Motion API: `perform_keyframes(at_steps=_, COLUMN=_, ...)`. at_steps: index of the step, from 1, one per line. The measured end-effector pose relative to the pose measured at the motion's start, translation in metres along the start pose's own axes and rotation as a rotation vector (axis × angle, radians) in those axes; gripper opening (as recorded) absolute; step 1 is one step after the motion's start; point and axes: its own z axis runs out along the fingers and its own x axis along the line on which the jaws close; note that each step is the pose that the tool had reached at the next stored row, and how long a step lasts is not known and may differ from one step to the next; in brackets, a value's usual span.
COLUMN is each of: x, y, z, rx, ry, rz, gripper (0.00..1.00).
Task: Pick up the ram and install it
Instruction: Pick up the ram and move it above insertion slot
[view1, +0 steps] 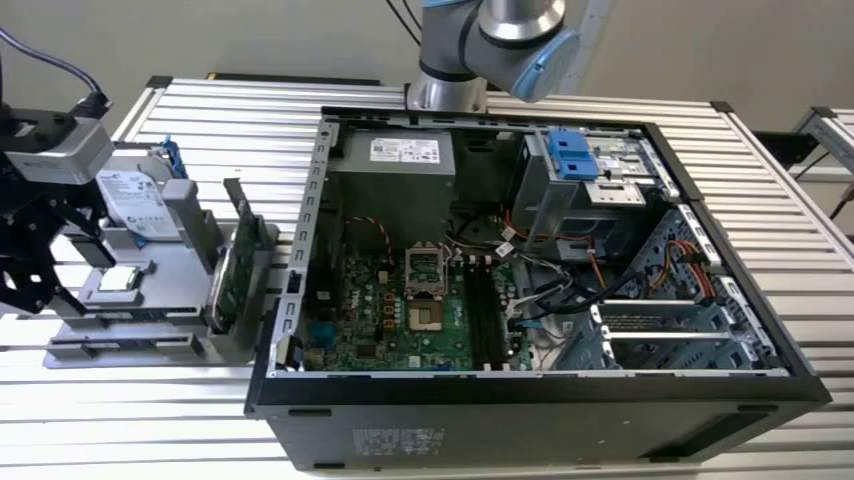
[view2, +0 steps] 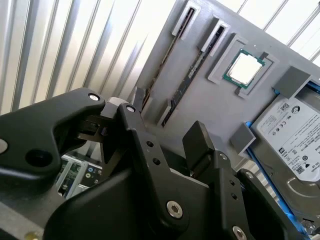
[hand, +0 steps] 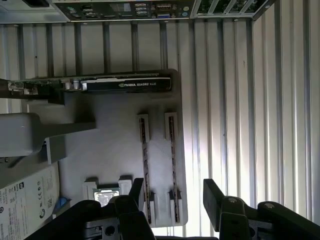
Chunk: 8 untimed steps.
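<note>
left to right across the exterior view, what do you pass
gripper → hard drive → green card → motherboard → blue bracket

Your ribbed metal table (view1: 227, 110) stands before a plain grey wall (view1: 200, 35), light glaring off its slats; another table (view1: 830, 135) sits at the exterior view's right.
</note>
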Motion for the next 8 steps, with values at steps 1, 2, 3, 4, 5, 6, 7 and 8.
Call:
perform_keyframes(at_steps=1, x=0.0, y=0.0, z=0.0004, rx=0.0001, ry=-0.0002, rz=0.0, gripper=1.0)
perform_keyframes(at_steps=2, x=0.0, y=-0.0001, z=0.001, rx=-0.0001, ry=-0.0002, rz=0.0, gripper=1.0)
perform_keyframes(at_steps=3, x=0.0, y=-0.0001, z=0.0016, rx=-0.0001, ry=-0.0005, rz=0.0, gripper=1.0)
perform_keyframes(at_steps=4, x=0.0001, y=-0.0001, z=0.0022, rx=-0.0001, ry=-0.0007, rz=0.0, gripper=1.0)
perform_keyframes(at_steps=5, x=0.0001, y=-0.0002, z=0.0028, rx=-0.0001, ry=-0.0009, rz=0.0, gripper=1.0)
perform_keyframes(at_steps=6, x=0.0001, y=-0.0002, z=0.0034, rx=-0.0001, ry=-0.001, rz=0.0, gripper=1.0)
perform_keyframes(at_steps=7, x=0.0001, y=-0.0002, z=0.0041, rx=-0.0001, ry=-0.0011, rz=0.0, gripper=1.0)
perform_keyframes(at_steps=8, x=0.0001, y=-0.0002, z=0.0048, rx=-0.0001, ry=-0.0013, rz=0.0, gripper=1.0)
